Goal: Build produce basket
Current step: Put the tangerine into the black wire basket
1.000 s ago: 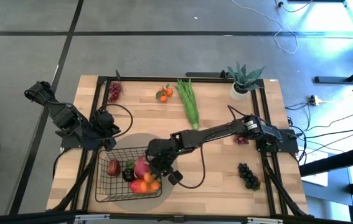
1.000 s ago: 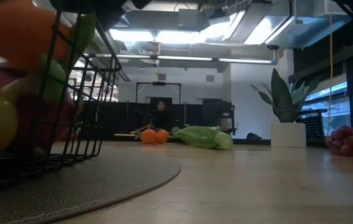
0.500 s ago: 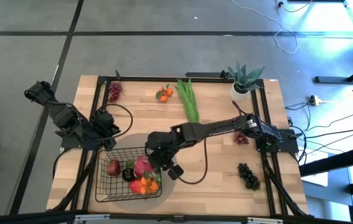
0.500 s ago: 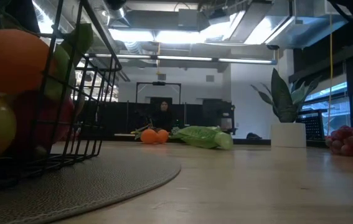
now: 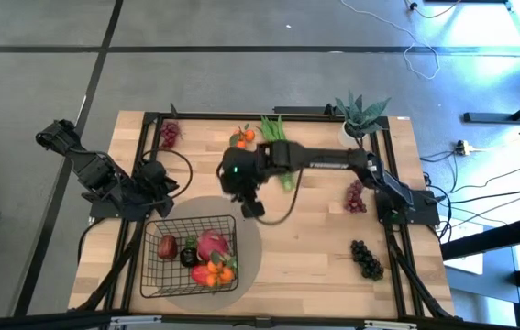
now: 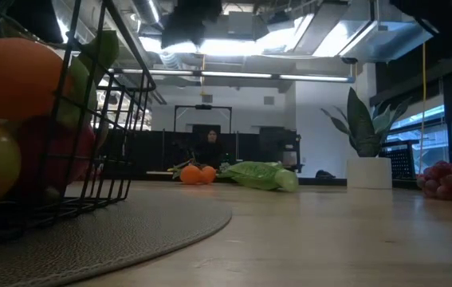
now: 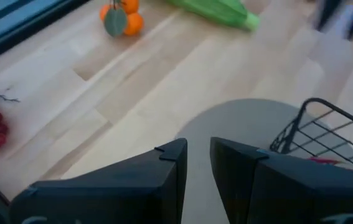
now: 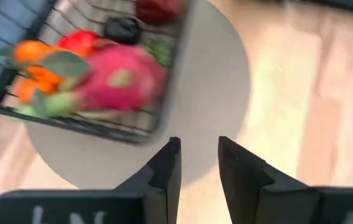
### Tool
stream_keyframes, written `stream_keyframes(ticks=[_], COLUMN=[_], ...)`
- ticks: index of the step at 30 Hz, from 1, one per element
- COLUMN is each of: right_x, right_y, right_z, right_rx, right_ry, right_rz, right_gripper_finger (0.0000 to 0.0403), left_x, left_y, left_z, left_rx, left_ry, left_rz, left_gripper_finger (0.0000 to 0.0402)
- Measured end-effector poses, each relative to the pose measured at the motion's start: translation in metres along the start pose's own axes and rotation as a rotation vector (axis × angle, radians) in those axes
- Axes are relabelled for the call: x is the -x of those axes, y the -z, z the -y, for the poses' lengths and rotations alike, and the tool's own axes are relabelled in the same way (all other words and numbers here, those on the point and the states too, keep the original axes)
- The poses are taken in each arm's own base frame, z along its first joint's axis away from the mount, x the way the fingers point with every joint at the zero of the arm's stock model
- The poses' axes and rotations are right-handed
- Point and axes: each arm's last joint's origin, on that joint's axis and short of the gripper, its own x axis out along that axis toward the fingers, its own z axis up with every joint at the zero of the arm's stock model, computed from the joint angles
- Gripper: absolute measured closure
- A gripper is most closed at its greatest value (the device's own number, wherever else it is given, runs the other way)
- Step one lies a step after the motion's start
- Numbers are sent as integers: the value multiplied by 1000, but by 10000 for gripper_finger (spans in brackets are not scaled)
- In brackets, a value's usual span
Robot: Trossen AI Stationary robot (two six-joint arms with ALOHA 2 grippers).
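left arm [image 5: 117, 188]: folded, waiting | right gripper [image 5: 251, 207]: fingers narrowly apart, empty

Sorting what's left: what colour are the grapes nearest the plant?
Red grapes; the high view shows them best.

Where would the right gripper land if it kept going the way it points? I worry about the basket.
Likely on the round grey mat, beside the basket; the right gripper holds nothing, and depth is unclear.
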Motion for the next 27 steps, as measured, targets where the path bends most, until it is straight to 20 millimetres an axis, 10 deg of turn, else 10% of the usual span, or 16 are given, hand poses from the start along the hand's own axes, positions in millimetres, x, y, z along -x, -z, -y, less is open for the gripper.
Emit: stream_keyframes(ticks=[14,27], right_x=[27,-6], right_y=[40,87], right_z=[119,199], right_rx=[-443,-700], right_ry=[223,319], right_rz=[32,43], right_gripper_finger=[311,311], left_x=[-15,-28], left_y=[-21,-41], left_z=[-16,-42], left_rx=[219,402], left_ry=[-217,-456], left_rz=[161,253], left_gripper_finger=[342,342])
